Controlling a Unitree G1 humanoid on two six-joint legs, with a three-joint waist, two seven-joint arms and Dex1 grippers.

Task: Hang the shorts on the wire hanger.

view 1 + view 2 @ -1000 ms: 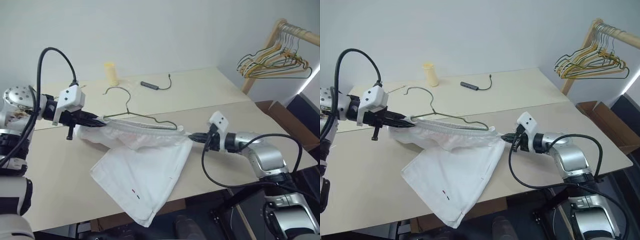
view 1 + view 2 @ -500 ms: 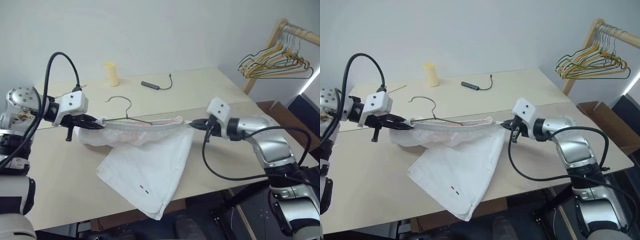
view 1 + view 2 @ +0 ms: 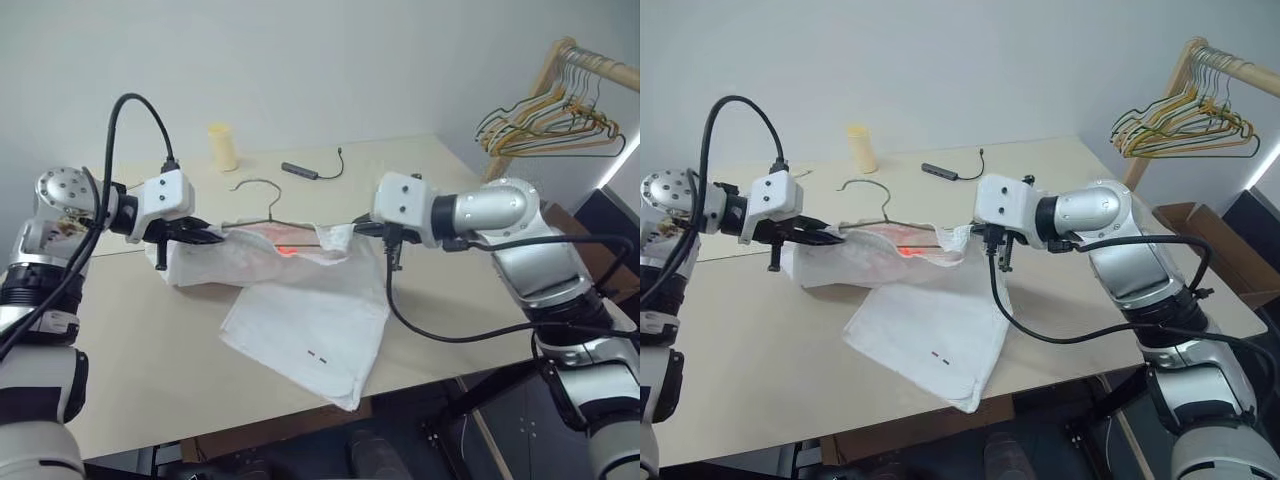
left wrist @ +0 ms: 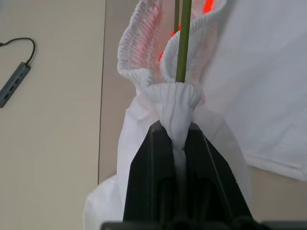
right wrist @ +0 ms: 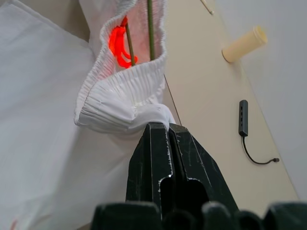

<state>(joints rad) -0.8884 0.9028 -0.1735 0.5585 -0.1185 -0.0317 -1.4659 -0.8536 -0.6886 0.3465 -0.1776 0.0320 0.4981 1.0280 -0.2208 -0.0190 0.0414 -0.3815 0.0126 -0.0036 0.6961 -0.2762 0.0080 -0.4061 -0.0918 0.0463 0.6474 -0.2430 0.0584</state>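
The white shorts point(image 3: 312, 322) hang between my two grippers above the beige table point(image 3: 120, 350), legs trailing onto the tabletop. My left gripper point(image 3: 216, 237) is shut on one bunched end of the elastic waistband point(image 4: 175, 103). My right gripper point(image 3: 357, 229) is shut on the other end point(image 5: 125, 109). The wire hanger point(image 3: 262, 196) sits inside the slack waistband, its hook rising above the cloth. Its thin wire point(image 4: 183, 48) runs into the opening, past a glowing red-pink mark point(image 5: 118, 45) inside.
A pale yellow cylinder point(image 3: 222, 147) and a dark adapter with a cable point(image 3: 300, 171) lie at the table's back. A wooden rack with several hangers point(image 3: 552, 118) stands to the right, a cardboard box point(image 3: 1200, 222) below it. The table's front edge is near.
My right gripper rose and swung left toward the left gripper, so the taut waistband went slack and bunched. The shorts' legs lifted and shifted right. The left gripper edged slightly inward.
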